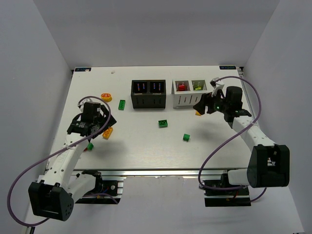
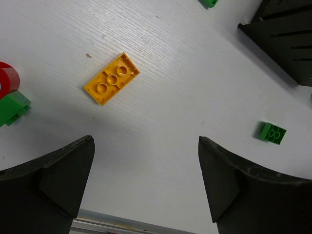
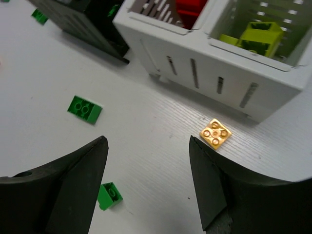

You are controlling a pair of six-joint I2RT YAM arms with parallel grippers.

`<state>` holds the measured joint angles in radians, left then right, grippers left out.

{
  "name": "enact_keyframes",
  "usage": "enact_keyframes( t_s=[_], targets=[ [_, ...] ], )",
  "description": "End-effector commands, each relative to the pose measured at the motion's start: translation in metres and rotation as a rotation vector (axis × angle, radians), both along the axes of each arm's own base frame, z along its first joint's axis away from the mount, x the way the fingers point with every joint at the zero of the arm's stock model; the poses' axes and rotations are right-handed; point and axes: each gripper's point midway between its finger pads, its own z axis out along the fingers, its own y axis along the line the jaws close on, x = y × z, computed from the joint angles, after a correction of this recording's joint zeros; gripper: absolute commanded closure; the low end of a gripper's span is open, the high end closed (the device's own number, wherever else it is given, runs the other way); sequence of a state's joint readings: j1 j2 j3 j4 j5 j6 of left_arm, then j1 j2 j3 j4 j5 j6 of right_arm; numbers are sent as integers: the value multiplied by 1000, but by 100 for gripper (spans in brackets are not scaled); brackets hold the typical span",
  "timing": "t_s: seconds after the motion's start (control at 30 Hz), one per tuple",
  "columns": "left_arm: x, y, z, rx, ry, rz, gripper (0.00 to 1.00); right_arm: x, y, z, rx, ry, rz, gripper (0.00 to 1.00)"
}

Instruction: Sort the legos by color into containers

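Left arm: runs from its base toward 1 o'clock, wrist tipped down over the left side of the bench [image 1: 146, 152]. Left tool [image 2: 145, 156] is spread wide with nothing between the fingers. An orange-yellow brick [image 2: 111, 79] lies flat at 11 o'clock from it, apart. A red rounded piece [image 2: 7, 80] and a green edge brick [image 2: 13, 108] sit just beside each other at 9 o'clock.

Right arm: reaches toward 11 o'clock, wrist low by the white container [image 3: 209, 73]. Right tool [image 3: 146, 161] is wide and empty. A small orange-yellow square plate [image 3: 215, 132] lies at 1 o'clock from it, just beside the container wall. Inside the container are a red lego [image 3: 190, 9] and a lime lego [image 3: 256, 35], in separate compartments. The black container [image 1: 148, 94] stands at 9 o'clock of the white one. Two loose green bricks [image 1: 163, 124] lie mid-bench.
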<state>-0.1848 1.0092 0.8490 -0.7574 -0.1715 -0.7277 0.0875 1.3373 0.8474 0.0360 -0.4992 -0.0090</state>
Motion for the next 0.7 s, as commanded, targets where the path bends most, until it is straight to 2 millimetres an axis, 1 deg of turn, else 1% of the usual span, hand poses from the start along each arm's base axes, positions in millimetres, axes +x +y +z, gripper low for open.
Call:
enact_keyframes(
  t_s=[0.0,0.07,0.1,0.23,0.3,0.33,0.37,0.43,0.47,0.5,0.53,0.57,0.6,0.63,0.67],
  targets=[
    [-3,0,-8,-34,31,15,4,-20,23,23,17,-137,217,27],
    [-1,1,-8,-48,30,32,4,-26,26,28,-14,-194,290,26],
    [-1,1,-9,-53,31,37,4,-32,29,29,-11,-202,333,26],
    [-3,6,-12,-55,46,90,4,-33,25,36,-56,-272,360,23],
    [-8,10,-16,-50,64,111,4,-29,18,46,-85,-316,355,20],
    [-10,12,-16,-49,67,130,4,-27,16,53,-88,-342,354,15],
    [-11,13,-17,-50,70,140,3,-28,13,62,-84,-369,339,12],
    [-16,15,-16,-57,70,166,2,-16,2,76,-104,-425,263,11],
    [-17,17,-15,-57,64,180,2,-14,-1,83,-104,-437,239,11],
    [-18,18,-12,-61,49,192,2,-9,-7,86,-115,-441,203,11],
    [-18,19,-9,-68,39,208,2,-7,-9,89,-114,-443,192,11],
    [-16,21,-5,-67,24,221,2,-6,-10,85,-111,-417,191,11],
    [-18,24,-3,-62,25,235,2,-5,-7,95,-102,-425,209,11],
    [-17,24,0,-64,16,244,2,-1,-16,97,-97,-413,189,11],
    [-16,25,5,-65,7,249,2,1,-17,93,-82,-378,191,11]
  ],
)
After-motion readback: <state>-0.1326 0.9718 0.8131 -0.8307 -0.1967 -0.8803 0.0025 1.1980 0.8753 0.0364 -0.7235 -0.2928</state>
